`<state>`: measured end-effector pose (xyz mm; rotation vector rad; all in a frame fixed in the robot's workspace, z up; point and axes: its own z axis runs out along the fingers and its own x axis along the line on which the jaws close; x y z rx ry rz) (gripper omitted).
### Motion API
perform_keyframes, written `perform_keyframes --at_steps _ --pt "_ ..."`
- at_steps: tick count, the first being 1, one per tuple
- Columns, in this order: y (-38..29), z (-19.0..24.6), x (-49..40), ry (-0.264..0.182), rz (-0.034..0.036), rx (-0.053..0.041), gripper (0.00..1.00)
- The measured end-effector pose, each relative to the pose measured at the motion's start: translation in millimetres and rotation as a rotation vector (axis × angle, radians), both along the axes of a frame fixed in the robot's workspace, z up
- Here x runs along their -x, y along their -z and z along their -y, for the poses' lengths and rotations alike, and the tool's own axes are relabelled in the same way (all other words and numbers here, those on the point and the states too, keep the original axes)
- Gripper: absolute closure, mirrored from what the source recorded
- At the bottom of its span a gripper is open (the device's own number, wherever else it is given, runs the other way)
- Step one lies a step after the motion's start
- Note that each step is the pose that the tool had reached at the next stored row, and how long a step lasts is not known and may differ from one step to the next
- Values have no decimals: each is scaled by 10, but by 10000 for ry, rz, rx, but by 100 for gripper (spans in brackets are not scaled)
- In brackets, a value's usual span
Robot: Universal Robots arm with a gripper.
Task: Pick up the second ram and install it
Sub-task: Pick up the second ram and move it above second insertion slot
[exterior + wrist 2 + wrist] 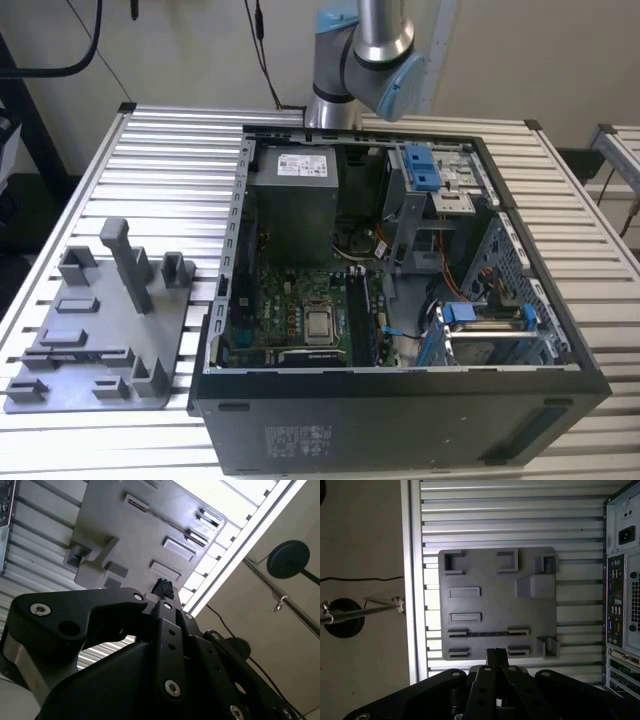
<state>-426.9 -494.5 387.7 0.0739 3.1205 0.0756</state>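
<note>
My gripper (496, 651) hangs high above the grey plastic tray (490, 587), with its black fingers pressed together and nothing between them. In the second wrist view the gripper (163, 587) tips point towards the tray (125, 535). A thin dark strip, the second ram (487, 634), stands on edge between two low holders of the tray, just ahead of the fingertips. In the exterior view the tray (90, 335) lies at the exterior view's left, beside the open computer case (230, 250). The arm (365, 50) rises behind the case.
The ribbed metal table (160, 150) carries both tray and case. Upright posts (130, 265) stick up from the tray. Inside the case are the motherboard (290, 315), a power supply (295, 200) and blue drive brackets (420, 165). The case's rear panel (622, 580) borders the tray.
</note>
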Motion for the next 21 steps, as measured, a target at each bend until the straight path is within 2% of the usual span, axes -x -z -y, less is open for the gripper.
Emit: perform_keyframes --at_steps 5,12,21 --pt "0 0 0 -133 -2 0 89" --pt "0 0 0 -1033 -2 0 89" --pt "1 0 0 -1963 -5 0 89"
